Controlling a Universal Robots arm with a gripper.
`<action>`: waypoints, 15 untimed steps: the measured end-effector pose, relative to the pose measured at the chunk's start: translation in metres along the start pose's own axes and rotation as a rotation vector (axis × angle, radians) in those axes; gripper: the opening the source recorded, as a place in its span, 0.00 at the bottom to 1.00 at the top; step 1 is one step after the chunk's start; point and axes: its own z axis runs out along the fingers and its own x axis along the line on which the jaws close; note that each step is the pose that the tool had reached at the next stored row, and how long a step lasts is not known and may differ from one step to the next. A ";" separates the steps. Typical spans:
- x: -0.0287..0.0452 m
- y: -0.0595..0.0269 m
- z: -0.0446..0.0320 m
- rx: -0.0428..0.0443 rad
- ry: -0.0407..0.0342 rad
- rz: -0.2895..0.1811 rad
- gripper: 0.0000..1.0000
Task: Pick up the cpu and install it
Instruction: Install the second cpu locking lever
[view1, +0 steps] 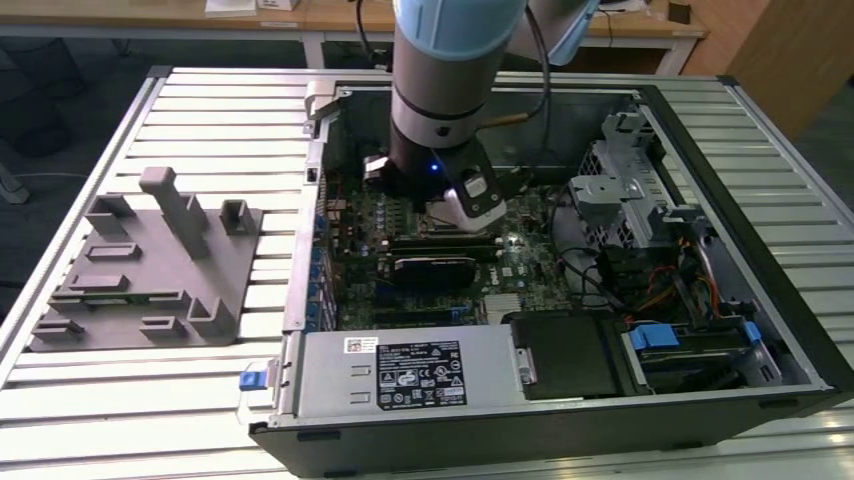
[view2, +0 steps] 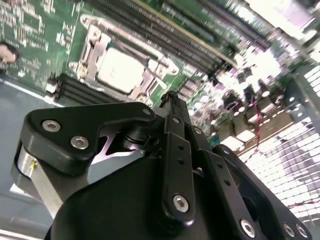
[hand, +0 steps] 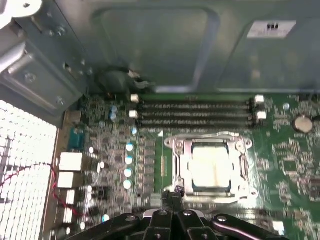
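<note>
So the arm (view1: 447, 90) is reaching down into the open computer case (view1: 747, 250), which lies on its side on a slatted metal table (view1: 200, 110). The gripper (hand: 172, 192) hangs low over the green motherboard (hand: 295, 155), and in both wrist views its black fingers come together to a narrow tip with nothing between them, so they look pressed together and empty.

The cpu (hand: 210, 165) is already sitting in the socket, pale silvery top facing up, framed by the metal socket bracket (hand: 176, 162). In the first wrist view it lies just beyond the fingertips and a little off to one side, close by but apart from them. The second wrist view shows the same chip (view2: 117, 70) ahead of the tip, past the black linkage of the gripper (view2: 170, 102).

Further out from the gripper, on the far side of the socket, run the long memory slots (hand: 195, 112), side by side. A row of small capacitors (hand: 129, 165) stands on the other side of the fingers from the chip.

In the exterior view, a grey plastic tray with upright posts (view1: 147, 265) sits on the table well away from the gripper, outside the case on the exterior view's left.
</note>
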 end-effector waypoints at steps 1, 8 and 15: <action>-0.0004 0.0001 -0.0003 0.0156 -0.0006 0.002 0.11; -0.0105 0.0003 -0.0010 0.0610 -0.0028 0.010 0.11; -0.0194 -0.0002 0.0006 0.0663 -0.0044 0.016 0.11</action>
